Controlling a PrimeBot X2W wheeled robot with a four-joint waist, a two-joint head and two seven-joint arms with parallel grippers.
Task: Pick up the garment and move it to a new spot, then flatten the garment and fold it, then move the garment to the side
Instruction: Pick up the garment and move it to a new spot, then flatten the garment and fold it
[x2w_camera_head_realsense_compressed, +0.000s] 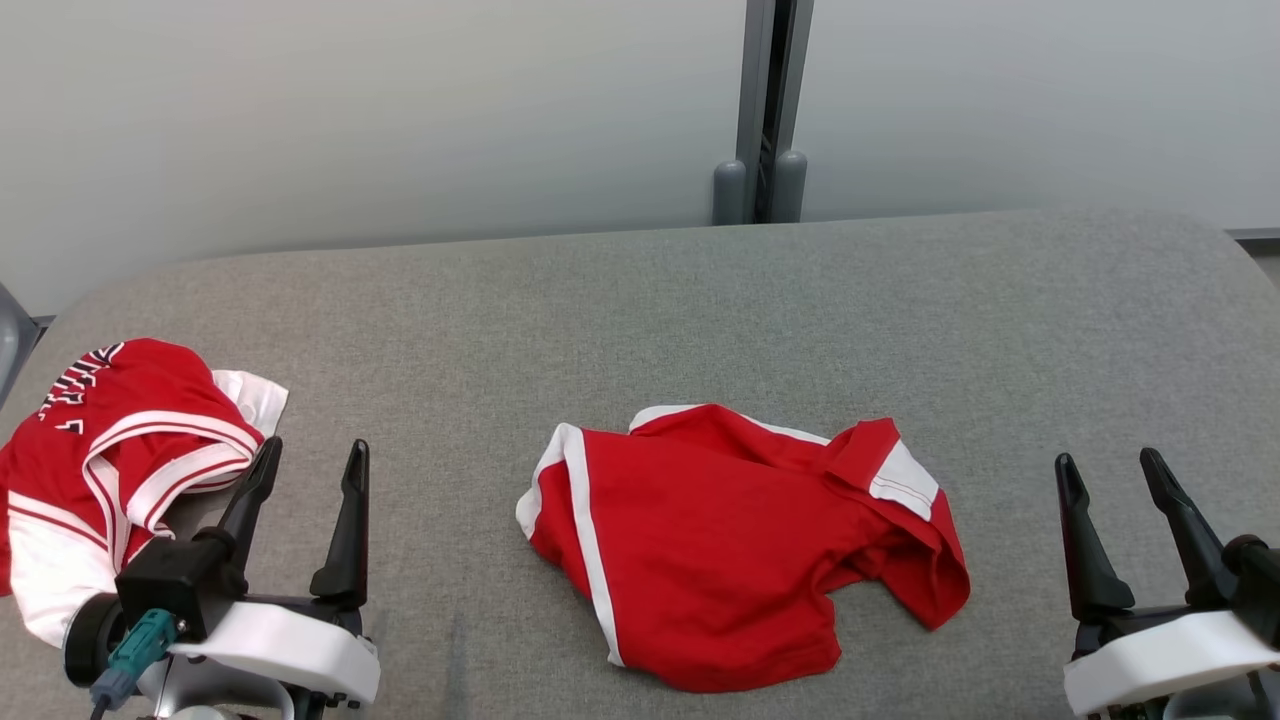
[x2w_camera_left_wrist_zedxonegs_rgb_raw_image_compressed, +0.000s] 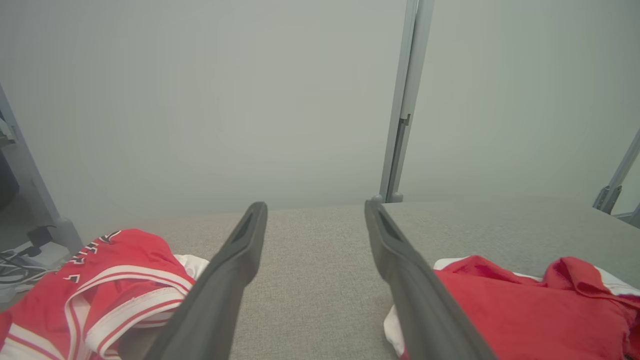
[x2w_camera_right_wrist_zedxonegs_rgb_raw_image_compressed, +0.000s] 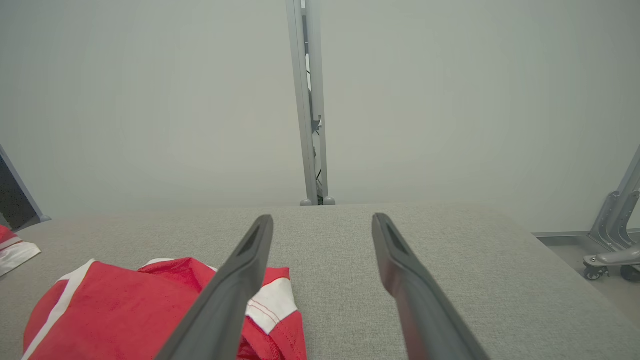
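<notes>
Both jaws stand wide open, empty. I should pinch the garment (x2w_camera_head_realsense_compressed: 720, 540), near the counter's (x2w_camera_head_realsense_compressed: 640, 300) front edge, at opposite hems.

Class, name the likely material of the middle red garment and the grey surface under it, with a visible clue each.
Red garment: soft matte knit, perhaps cotton or polyester; it creases limply. Grey surface: seemingly woven upholstery; flecked matte texture.

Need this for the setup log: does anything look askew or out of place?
The red garment mid-table lies crumpled, one white-cuffed sleeve flopped over its body. A second red-and-white garment sits bunched near the table's left end, beside the left gripper.
</notes>
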